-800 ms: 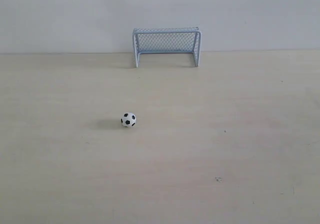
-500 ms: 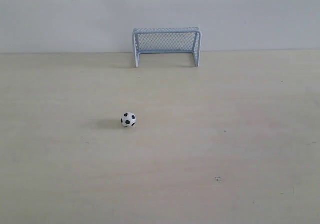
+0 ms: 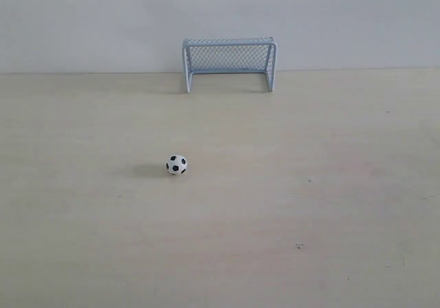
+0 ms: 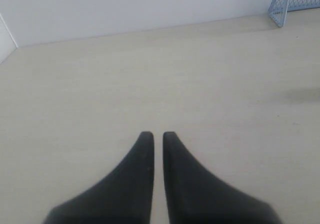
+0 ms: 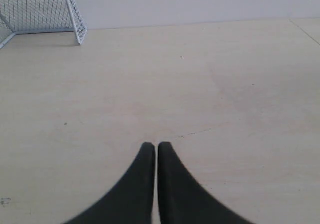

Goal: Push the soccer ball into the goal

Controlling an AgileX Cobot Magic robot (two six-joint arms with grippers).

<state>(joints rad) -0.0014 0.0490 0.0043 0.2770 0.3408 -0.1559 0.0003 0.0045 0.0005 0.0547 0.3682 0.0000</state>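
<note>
The soccer ball (image 3: 177, 164), white with black patches, rests on the pale wooden table left of centre in the exterior view. The goal (image 3: 229, 63), pale blue-white with mesh netting, stands far behind it against the wall, its mouth facing the ball. A corner of the goal (image 4: 295, 1) shows in the left wrist view, and most of the goal (image 5: 42, 11) shows in the right wrist view. Neither wrist view shows the ball. My left gripper (image 4: 154, 134) and right gripper (image 5: 152, 145) are shut, with nothing between the black fingers. Neither arm appears in the exterior view.
A white wall (image 3: 220, 12) rises right behind the goal at the table's far edge. The wooden table (image 3: 309, 205) carries a few small dark specks (image 3: 300, 246). A table corner (image 4: 10, 51) shows in the left wrist view.
</note>
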